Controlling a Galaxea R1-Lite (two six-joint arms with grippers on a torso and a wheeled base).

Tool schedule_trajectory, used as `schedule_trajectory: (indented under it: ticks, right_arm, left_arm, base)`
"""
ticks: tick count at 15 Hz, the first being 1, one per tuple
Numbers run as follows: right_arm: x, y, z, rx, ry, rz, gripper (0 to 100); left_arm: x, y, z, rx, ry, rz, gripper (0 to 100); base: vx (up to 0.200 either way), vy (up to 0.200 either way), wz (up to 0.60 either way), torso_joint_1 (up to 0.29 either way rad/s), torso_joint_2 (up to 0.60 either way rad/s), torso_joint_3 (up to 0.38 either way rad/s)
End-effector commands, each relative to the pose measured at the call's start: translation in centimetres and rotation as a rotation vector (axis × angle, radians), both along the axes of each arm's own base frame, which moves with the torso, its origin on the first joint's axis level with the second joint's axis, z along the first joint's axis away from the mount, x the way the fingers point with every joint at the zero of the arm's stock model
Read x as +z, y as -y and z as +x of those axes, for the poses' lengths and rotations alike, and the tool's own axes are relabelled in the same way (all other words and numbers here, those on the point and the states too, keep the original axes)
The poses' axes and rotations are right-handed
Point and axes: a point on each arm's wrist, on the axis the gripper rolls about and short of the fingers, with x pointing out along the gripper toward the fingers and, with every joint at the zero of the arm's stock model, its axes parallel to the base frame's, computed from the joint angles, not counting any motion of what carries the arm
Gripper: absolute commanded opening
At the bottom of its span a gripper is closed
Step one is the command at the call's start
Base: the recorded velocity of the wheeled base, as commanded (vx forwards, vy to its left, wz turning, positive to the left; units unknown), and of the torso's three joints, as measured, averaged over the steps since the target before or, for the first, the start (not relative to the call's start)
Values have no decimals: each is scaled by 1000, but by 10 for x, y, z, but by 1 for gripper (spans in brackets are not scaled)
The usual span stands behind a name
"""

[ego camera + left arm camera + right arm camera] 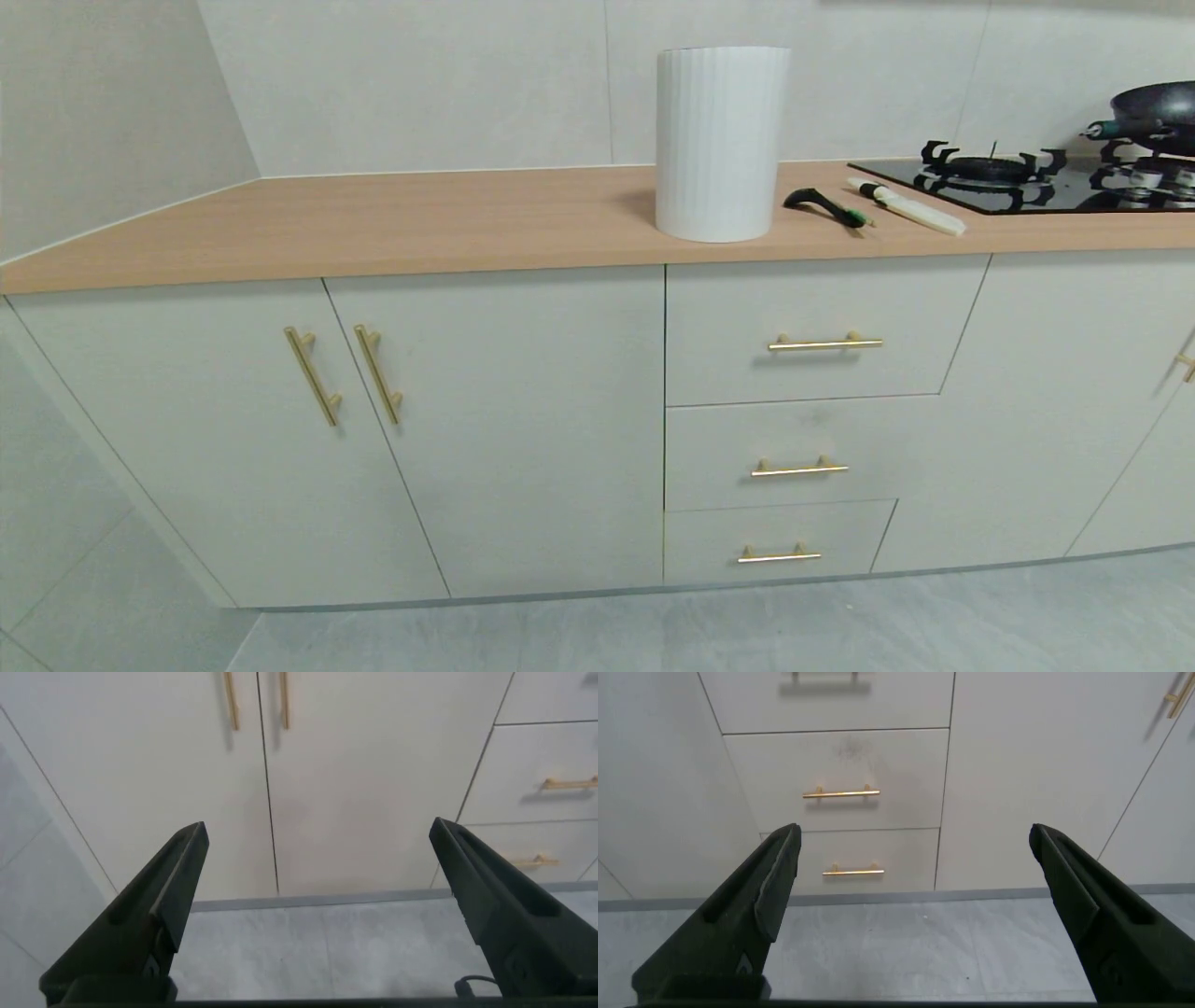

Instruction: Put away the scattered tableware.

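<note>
We see the left pincer (pixel 318 833) with its two dark fingers spread wide apart and nothing between them. Straight ahead of it stand the two cabinet doors (pixel 364 793), the seam between them running down inside the gap, with the grey floor (pixel 308 943) just below.

The right pincer (pixel 915 835) is spread just as wide and is also empty. Ahead of it are the middle drawer (pixel 878 765) and the bottom drawer (pixel 896 859), each with a brass handle.

The tableware lies up on the wooden counter (pixel 420 219), well above and beyond both pincers, over the stack of drawers that the right pincer faces. A white knife (pixel 906 206) lies flat there, and a black-handled tool (pixel 826 205) lies just beside it without touching. Both sit between a tall white ribbed container (pixel 719 145), standing upright, and the black stove (pixel 1027 182). A dark pan (pixel 1158 107) rests on a far burner.
</note>
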Motion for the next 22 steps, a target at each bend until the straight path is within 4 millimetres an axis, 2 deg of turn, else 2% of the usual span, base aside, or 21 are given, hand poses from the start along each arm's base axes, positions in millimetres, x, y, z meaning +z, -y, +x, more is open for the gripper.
schedule_trajectory:
  ticks: [1,6,19,22]
  right_arm:
    - [0,0,0,1,-1,0,100]
    - [0,0,0,3,-1,0,100]
    - [0,0,0,12,-1,0,100]
    - [0,0,0,12,-1,-6,100]
  left_arm:
    - [0,0,0,1,-2,1,100]
    - [0,0,0,1,-2,-1,100]
    - [0,0,0,1,1,-1,100]
    - [0,0,0,1,-2,-1,100]
  base:
    - [0,-200,0,7,2,2]
    - [0,-200,0,3,2,4]
    - [0,0,0,0,0,0]
    - [0,0,400,0,6,2]
